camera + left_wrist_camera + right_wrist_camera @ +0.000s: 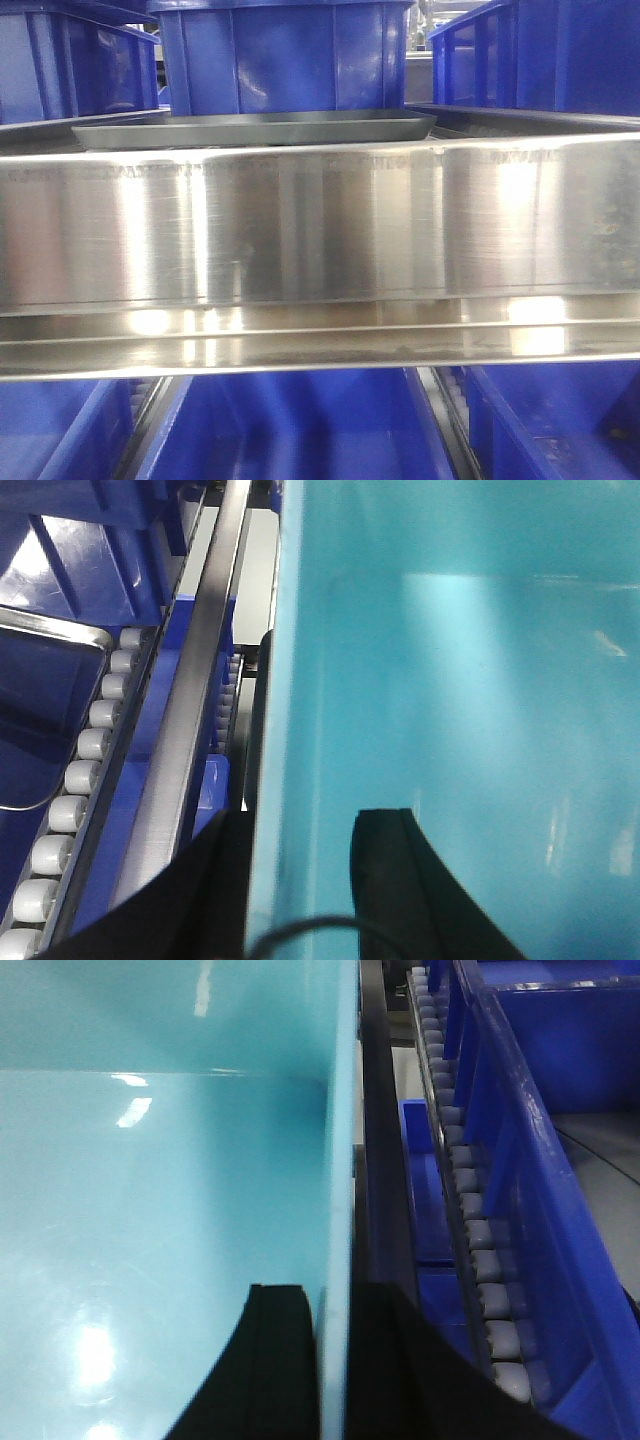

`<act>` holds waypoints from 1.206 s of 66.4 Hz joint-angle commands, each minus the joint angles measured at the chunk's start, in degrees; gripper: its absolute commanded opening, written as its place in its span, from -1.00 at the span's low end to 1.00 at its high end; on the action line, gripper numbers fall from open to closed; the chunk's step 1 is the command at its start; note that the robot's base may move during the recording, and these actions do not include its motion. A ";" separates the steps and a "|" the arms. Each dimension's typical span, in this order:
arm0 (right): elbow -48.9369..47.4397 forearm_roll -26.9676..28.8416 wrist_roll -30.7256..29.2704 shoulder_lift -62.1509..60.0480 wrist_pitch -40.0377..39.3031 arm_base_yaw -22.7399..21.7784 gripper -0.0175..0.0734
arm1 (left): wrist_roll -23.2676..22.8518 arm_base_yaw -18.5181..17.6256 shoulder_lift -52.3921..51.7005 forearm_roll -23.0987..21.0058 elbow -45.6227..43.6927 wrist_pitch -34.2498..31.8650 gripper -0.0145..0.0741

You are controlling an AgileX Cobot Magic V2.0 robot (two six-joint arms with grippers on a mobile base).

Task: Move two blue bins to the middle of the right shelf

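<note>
A blue bin, pale turquoise in the wrist views [450,680] [150,1180], fills most of both. In the front view it looks like the bin [290,430] at bottom centre, under the steel shelf beam. My left gripper [305,820] straddles the bin's left wall. Its outer finger lies against the wall and its inner finger [395,880] stands off the rim, with a strip of bin showing between. My right gripper [335,1295] is shut on the bin's right wall, one black finger pressed to each side. No second loose bin can be singled out.
A wide stainless shelf beam [320,230] crosses the front view. Above it a dark grey tray [250,130] carries a blue bin [280,50], with more bins on either side. Roller tracks [70,780] [480,1250] and other blue bins [560,1080] flank the held bin closely.
</note>
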 commanded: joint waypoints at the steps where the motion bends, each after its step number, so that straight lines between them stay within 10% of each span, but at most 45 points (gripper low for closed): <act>1: -0.95 -4.09 -0.45 -0.63 -2.92 -0.06 -0.98 | 1.44 -0.54 -1.36 1.36 -0.92 -3.35 -0.92; 80: -0.95 -4.09 -0.45 -0.63 -2.92 -0.06 -0.98 | 1.44 -0.54 -1.36 1.51 -0.92 -3.35 -0.92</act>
